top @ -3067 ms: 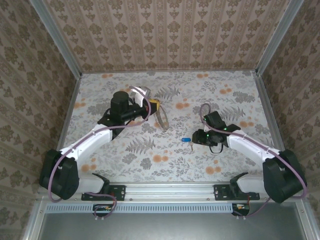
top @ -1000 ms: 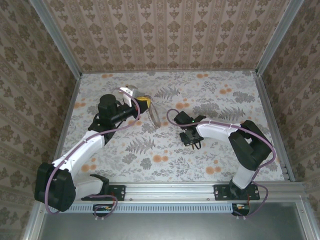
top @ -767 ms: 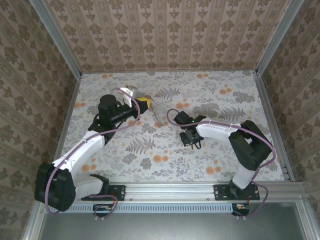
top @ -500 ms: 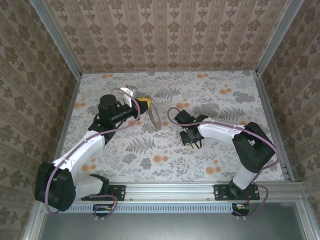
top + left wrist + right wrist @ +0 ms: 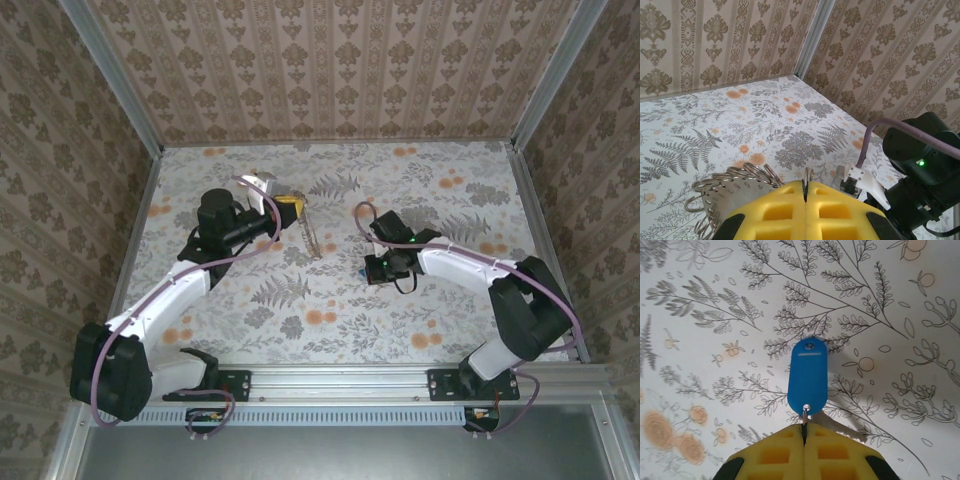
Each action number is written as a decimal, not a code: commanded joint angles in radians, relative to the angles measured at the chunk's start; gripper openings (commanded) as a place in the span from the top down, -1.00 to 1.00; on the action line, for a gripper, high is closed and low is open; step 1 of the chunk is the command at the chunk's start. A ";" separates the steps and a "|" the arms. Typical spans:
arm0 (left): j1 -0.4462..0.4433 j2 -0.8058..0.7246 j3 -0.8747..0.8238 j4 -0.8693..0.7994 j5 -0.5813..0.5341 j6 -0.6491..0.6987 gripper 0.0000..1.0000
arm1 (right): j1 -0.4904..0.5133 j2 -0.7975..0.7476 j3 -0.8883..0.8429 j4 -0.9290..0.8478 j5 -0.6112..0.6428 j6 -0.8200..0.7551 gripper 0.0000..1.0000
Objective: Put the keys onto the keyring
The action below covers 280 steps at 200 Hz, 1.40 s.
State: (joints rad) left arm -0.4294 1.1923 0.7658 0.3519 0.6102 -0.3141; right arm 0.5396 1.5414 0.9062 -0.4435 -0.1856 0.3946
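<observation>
Now the right gripper (image 5: 804, 432), pinched shut on the keys (image 5: 807, 374), sits near and rightward of the keyring (image 5: 742, 176), which the closed left gripper (image 5: 805, 192) clamps.

The top camera hangs above and behind both arm bases, looking down and forward over the whole worktop (image 5: 330, 320) from afar. The left wrist camera sits just behind the left pincer (image 5: 805, 192), raised, looking ahead past its tips across the worktop to a far wall corner (image 5: 807, 55). The right arm (image 5: 920, 175) shows to the right of that pincer, a part shared with the top view. The right wrist camera sits behind the right pincer (image 5: 804, 432), facing almost straight down, very near the worktop ahead of its tips.
</observation>
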 commanded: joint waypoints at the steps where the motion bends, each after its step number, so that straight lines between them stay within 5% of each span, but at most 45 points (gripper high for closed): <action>1: 0.005 0.000 0.010 0.053 0.026 -0.009 1.00 | -0.036 -0.071 -0.041 0.105 -0.161 0.005 1.00; 67: -0.020 0.023 0.063 -0.030 0.073 0.064 1.00 | -0.178 -0.261 -0.070 0.225 -0.380 -0.013 1.00; 90: -0.089 0.037 0.106 -0.108 0.082 0.135 1.00 | -0.196 -0.316 -0.069 0.258 -0.417 -0.040 1.00; 189: -0.199 0.125 0.241 -0.195 0.160 0.336 1.00 | -0.229 -0.561 -0.105 0.451 -0.419 -0.102 1.00; 280: -0.249 0.239 0.350 -0.192 0.215 0.424 1.00 | -0.230 -0.592 -0.098 0.443 -0.476 -0.133 1.00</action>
State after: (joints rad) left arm -0.6617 1.4117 1.0531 0.1497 0.7776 0.0616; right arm 0.3126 0.9630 0.8104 -0.0097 -0.6144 0.2897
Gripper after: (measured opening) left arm 0.043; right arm 0.065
